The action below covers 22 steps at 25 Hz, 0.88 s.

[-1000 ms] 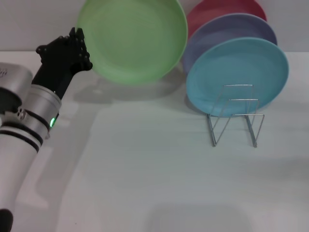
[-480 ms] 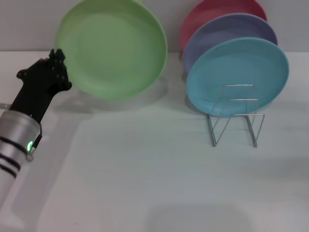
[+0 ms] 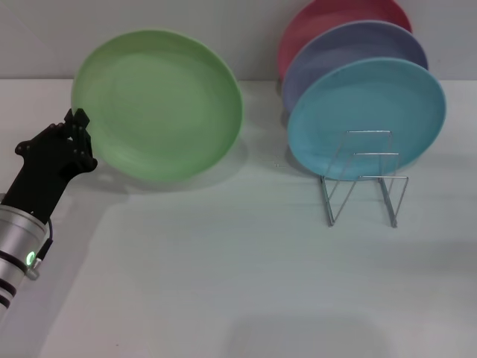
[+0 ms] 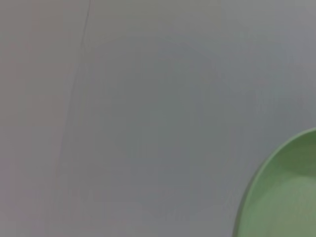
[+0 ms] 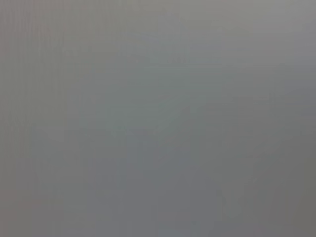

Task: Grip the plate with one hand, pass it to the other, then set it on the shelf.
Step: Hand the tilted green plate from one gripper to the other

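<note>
Green plate (image 3: pixel 158 104) lowered leftward, left tool (image 3: pixel 77 136) clamped on rim; three plates in rack (image 3: pixel 363 179).

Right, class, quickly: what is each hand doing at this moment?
Left hand: closed on the rim of the green plate, holding it up off the table.
Right hand: not in view.
</note>
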Available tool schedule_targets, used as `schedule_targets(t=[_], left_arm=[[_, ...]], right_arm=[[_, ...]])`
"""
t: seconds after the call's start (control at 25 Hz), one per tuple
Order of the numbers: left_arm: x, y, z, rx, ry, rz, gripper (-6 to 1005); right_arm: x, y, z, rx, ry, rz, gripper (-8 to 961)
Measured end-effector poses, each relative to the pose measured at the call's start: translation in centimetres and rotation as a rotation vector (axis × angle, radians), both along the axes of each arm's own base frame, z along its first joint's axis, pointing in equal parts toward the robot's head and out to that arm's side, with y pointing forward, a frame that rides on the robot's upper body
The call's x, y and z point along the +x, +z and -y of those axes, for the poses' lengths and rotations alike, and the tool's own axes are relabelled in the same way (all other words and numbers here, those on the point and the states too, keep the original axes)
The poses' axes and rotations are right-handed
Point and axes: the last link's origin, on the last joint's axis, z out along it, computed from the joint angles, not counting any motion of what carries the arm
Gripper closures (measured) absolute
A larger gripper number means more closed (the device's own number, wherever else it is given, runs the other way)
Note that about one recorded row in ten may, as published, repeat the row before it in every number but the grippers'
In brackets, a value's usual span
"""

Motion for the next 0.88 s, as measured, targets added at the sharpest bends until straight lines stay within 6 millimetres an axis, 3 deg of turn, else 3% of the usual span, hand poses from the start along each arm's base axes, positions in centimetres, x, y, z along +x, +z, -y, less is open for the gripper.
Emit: schedule_targets(t=[0.88], left_arm=[[0.2, -1.1, 0.7, -0.035, -0.019, -0.037, 952]], right_arm=[[0.0, -1.2, 0.3, -0.03, -0.01, 0.007, 256]])
